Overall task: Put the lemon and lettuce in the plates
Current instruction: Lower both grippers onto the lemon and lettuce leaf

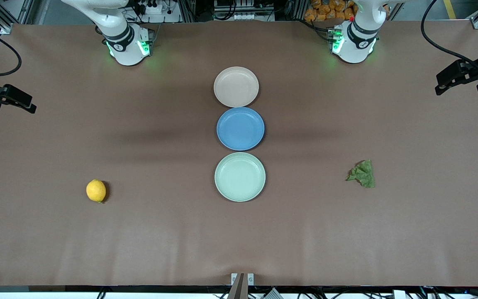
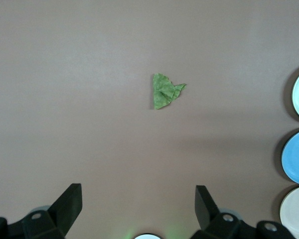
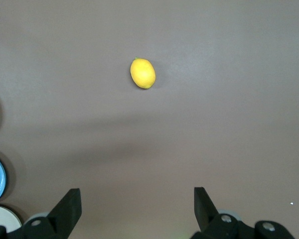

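The lemon [image 1: 96, 191] sits on the brown table [image 1: 98, 249] toward the right arm's end. The lettuce [image 1: 362, 174] lies toward the left arm's end. Between them three plates make a row: the green plate [image 1: 240, 177] nearest the front camera, then the blue plate [image 1: 240, 128], then the beige plate [image 1: 236, 87]. All three are bare.

The left gripper [image 2: 138, 199] hangs over the table near the lettuce, jaws wide apart. The right gripper [image 3: 137, 199] hangs near the lemon, jaws wide apart too. Only the fingers and part of the gripper bodies show; the rest is cut off.
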Robot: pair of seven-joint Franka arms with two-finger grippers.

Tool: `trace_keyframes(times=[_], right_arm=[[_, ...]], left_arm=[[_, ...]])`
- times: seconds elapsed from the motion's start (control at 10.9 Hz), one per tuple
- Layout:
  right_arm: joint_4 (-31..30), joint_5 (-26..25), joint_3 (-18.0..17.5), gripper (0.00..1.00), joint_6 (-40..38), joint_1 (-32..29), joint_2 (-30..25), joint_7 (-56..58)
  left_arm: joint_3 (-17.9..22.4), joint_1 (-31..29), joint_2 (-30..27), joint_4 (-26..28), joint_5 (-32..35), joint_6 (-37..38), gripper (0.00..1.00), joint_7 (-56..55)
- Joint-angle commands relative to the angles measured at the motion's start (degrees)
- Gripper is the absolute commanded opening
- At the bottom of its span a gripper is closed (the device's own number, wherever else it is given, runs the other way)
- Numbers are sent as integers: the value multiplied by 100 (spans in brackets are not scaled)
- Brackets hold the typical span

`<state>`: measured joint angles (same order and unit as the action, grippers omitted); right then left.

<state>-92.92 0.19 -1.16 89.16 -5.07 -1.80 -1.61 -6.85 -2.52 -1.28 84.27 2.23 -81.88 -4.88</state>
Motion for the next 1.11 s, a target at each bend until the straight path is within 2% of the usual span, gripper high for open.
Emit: trace_keyframes(times=[0.0, 0.37, 0.64, 0.74, 1.01], right_arm=[[-60, 86, -42, 100, 32, -64, -40, 65], [-60, 86, -42, 100, 58, -64, -31, 65], [-244, 86, -42, 100, 295, -38, 47, 65], [-219, 86, -51, 100, 348, -21, 187, 73], [150, 69, -59, 100, 523, 85, 1064, 390]], left_arm=[[8, -46, -4, -51, -135, -3, 100, 128], [17, -55, 83, -42, -188, -29, 100, 119], [52, -99, 303, 308, -258, -450, 100, 119], [52, -134, 417, 536, -258, -704, 100, 119], [43, -108, 496, 1747, -267, -2152, 100, 111]])
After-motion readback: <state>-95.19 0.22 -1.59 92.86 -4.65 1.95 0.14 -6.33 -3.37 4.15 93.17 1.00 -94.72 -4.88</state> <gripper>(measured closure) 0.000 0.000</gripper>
